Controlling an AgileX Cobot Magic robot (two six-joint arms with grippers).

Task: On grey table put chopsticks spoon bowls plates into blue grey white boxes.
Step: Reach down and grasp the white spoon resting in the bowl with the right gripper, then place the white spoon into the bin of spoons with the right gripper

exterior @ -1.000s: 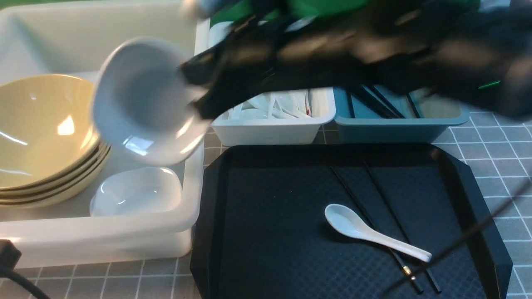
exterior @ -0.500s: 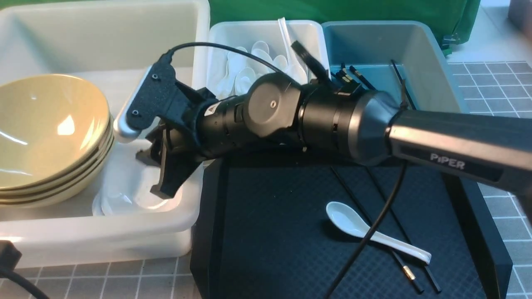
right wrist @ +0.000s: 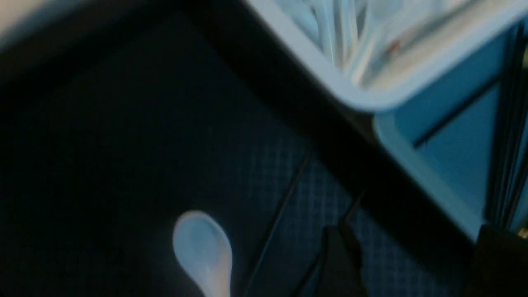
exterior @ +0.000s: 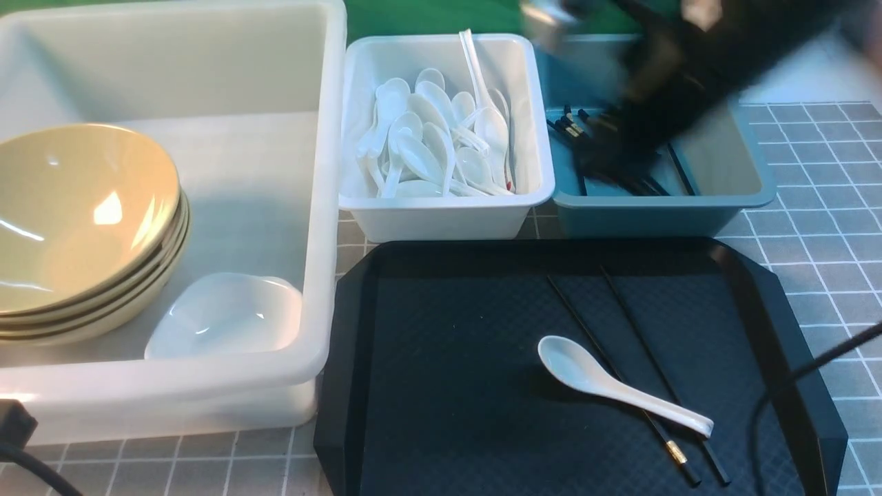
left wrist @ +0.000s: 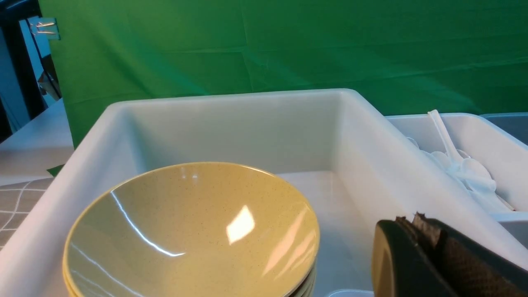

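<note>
Obs.: spoon (exterior: 623,387) lies on the black tray (exterior: 448,413), scoop up, handle running toward the tray's near right corner. The handle crosses over the chopsticks (exterior: 577,317). These two sticks lie roughly parallel and slightly apart, gold-banded ends nearest me. None of these is in a bin.

Plates (exterior: 224,317): in the near right corner of the large white tub (exterior: 334,138), apparently stacked, just beside the bowls (exterior: 76,207). Bowls are nested in one pile against the tub's left side.

Small white bin (exterior: 448,220) stands behind the tray and beside the tub, holding a heap of white spoons (exterior: 427,145). Blue-grey bin (exterior: 654,217) stands just to the right of it, with more black sticks (exterior: 568,127) inside. All stand on the grey table (exterior: 813,227).

My right pincer (right wrist: 414,247): in its wrist view the two fingers stand apart with nothing between them. Below them are the tray's far edge and the corner of the blue-grey bin. In the front view my right arm (exterior: 689,76) is a dark smear above that bin, too blurred to read the jaws there.

My left pincer (left wrist: 416,235): pads pressed together, gripping nothing, hanging at the near right part of the tub beside the bowl pile.
</note>
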